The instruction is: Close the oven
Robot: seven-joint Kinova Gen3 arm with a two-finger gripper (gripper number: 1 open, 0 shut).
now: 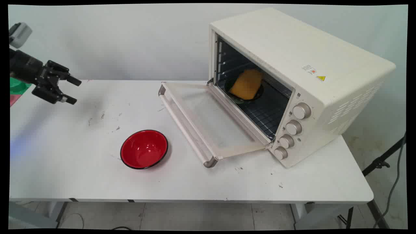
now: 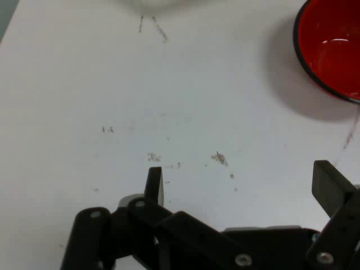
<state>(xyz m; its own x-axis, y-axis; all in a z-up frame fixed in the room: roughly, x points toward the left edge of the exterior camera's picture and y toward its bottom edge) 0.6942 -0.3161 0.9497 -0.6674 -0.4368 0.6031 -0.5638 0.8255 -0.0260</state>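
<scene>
My black gripper (image 1: 75, 91) hangs open above the table's left part, holding nothing. In the hand view the gripper (image 2: 242, 183) looks down on bare scuffed tabletop, its fingers (image 2: 154, 184) wide apart. A red bowl (image 1: 144, 149) with a black rim stands empty on the table, right of and nearer than the gripper; it shows as the red bowl (image 2: 332, 48) at the hand view's upper right. A cream toaster oven (image 1: 292, 81) stands at the right with its door (image 1: 208, 120) folded down flat. Inside on the rack sits a dark dish (image 1: 244, 94) with an orange-yellow slab (image 1: 247, 84) in it.
The white table (image 1: 81, 175) bears small dark scuff marks (image 1: 102, 117) left of the bowl. Green and red things (image 1: 16, 87) lie at the far left edge behind the arm. A black stand and cable (image 1: 386, 162) rise from the floor at the right.
</scene>
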